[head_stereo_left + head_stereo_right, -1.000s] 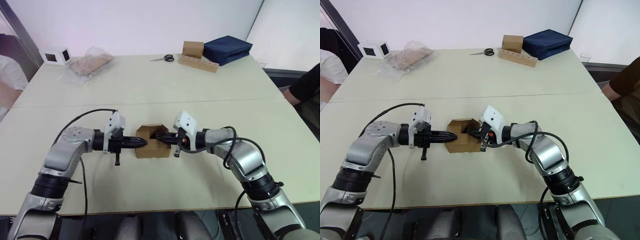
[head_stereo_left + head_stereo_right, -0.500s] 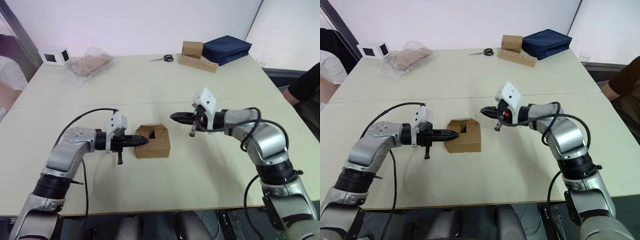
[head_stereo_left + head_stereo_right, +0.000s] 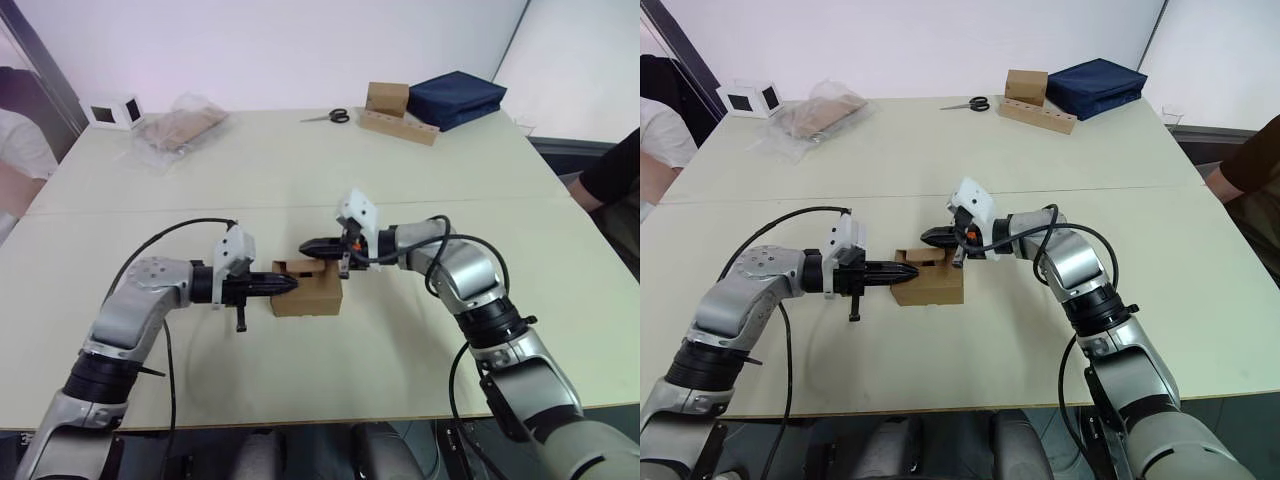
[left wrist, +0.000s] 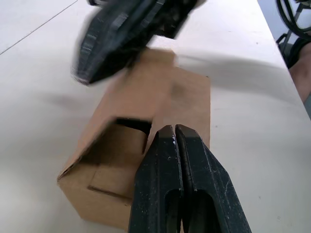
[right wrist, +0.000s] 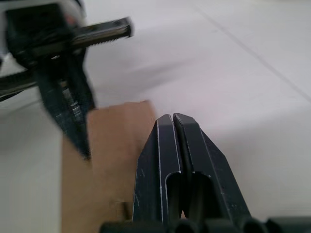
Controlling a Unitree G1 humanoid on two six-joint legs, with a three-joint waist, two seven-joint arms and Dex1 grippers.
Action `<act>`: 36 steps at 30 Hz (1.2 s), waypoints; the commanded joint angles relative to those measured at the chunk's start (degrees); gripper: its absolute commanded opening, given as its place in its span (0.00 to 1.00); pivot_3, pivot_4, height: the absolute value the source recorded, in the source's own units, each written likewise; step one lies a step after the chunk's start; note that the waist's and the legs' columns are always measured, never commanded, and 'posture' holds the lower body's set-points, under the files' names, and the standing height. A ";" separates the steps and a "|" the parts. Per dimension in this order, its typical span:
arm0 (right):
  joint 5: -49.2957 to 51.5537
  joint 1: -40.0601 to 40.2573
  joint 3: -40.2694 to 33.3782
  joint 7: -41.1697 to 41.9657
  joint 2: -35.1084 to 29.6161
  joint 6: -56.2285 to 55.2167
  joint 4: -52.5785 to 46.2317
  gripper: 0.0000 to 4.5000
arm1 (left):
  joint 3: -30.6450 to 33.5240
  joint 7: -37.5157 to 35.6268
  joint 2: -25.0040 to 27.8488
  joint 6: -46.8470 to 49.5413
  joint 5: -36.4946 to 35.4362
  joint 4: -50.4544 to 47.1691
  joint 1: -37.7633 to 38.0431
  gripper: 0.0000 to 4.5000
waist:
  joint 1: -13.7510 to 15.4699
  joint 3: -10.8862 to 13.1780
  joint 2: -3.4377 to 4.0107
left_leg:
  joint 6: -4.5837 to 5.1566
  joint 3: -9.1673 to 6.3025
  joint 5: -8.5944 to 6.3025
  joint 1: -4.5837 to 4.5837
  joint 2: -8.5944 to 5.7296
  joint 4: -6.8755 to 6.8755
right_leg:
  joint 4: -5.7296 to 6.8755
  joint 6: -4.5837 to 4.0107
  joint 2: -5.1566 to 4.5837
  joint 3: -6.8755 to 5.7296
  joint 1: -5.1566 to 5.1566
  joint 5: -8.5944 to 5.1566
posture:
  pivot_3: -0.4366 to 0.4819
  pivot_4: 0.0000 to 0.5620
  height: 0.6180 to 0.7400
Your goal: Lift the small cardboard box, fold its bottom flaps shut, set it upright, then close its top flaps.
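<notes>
Scissors (image 3: 326, 117), plastic bag (image 3: 180, 126) well apart from small cardboard box (image 3: 312, 292).

Left arm bent at elbow, forearm reaching inward; left gripper (image 3: 284, 284) horizontal, fingers pressed together. Right arm folded across toward centre; right gripper (image 3: 312, 245) horizontal, fingers together, tip facing left gripper, slightly higher.

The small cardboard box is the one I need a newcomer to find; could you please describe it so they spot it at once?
On the pale table, look at the near half, where the two black end effectors meet. Between their tips sits the small cardboard box, plain brown. The other brown box stands at the far edge on a long cardboard strip, beside a navy bag.
</notes>
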 commanded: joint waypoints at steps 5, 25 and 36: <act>-1.73 3.00 2.35 1.24 -0.15 -1.00 -2.37 0.00 | 2.03 -0.32 2.81 1.11 -1.34 -2.64 1.08 0.01 | -0.02 0.00 0.00 | 0.00 0.00 0.00 0.01 0.00 0.00 | 0.00 0.00 0.01 0.00 0.00 0.00 | 0.48 0.27 1.00; -2.34 6.08 0.55 -1.28 -0.87 1.60 -10.65 0.00 | -1.10 -1.97 -3.20 -4.32 2.34 14.50 -13.13 0.01 | -0.04 -0.01 0.00 | 0.00 0.00 0.00 0.02 -0.02 0.00 | -0.01 0.00 0.01 -0.02 0.02 0.00 | 0.48 0.27 1.00; 0.43 8.11 -0.71 -3.94 -2.26 9.37 -22.03 0.00 | -5.06 -4.67 -8.59 -11.86 7.59 24.83 -17.21 0.01 | 0.02 0.00 -0.01 | 0.00 -0.01 0.00 -0.01 -0.02 0.01 | -0.01 0.00 0.00 -0.01 0.00 0.00 | 0.48 0.27 1.00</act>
